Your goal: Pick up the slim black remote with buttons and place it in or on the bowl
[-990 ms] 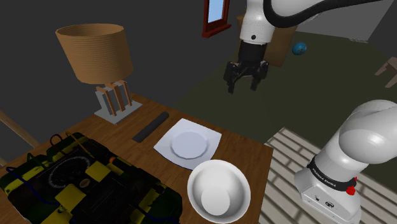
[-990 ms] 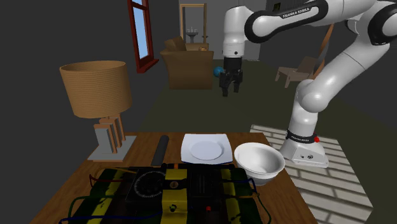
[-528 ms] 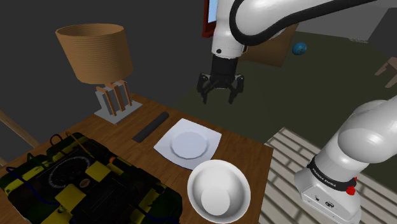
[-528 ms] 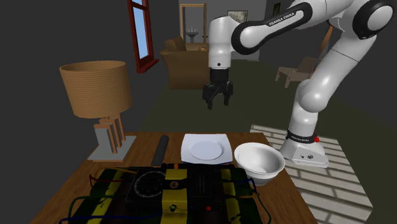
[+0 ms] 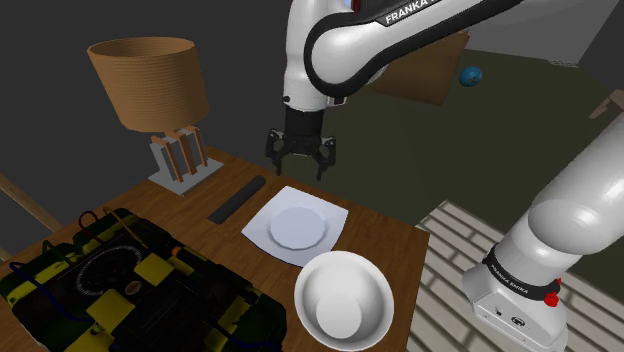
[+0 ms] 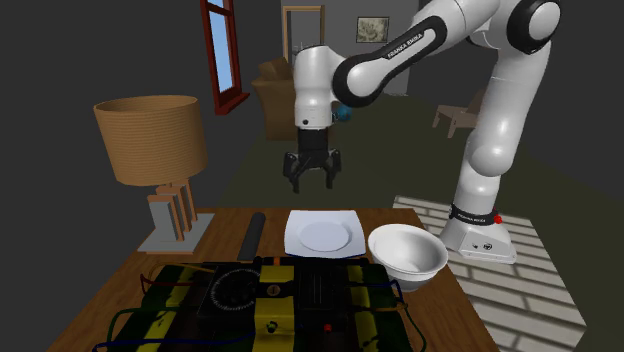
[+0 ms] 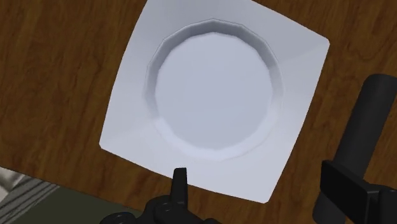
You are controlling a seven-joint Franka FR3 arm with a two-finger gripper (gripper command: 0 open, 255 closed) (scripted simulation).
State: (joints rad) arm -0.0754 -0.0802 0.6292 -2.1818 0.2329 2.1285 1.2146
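The slim black remote lies flat on the wooden table, beside the square white plate on its lamp side. It also shows in the second exterior view as the remote, and in the wrist view as a round-ended remote next to the plate. The white bowl stands near the table's front corner; in the second exterior view the bowl sits right of the plate. My gripper hangs open and empty above the plate's far edge.
A lamp with a tan shade stands at the table's far left corner. A black and yellow bag with cords covers the near left part of the table. The robot's stand is on pale floorboards to the right.
The arm has swung to the shoulder view's left and come down, from over the dark floor to above the plate's far edge. The fingers stay open; nothing on the table has moved.
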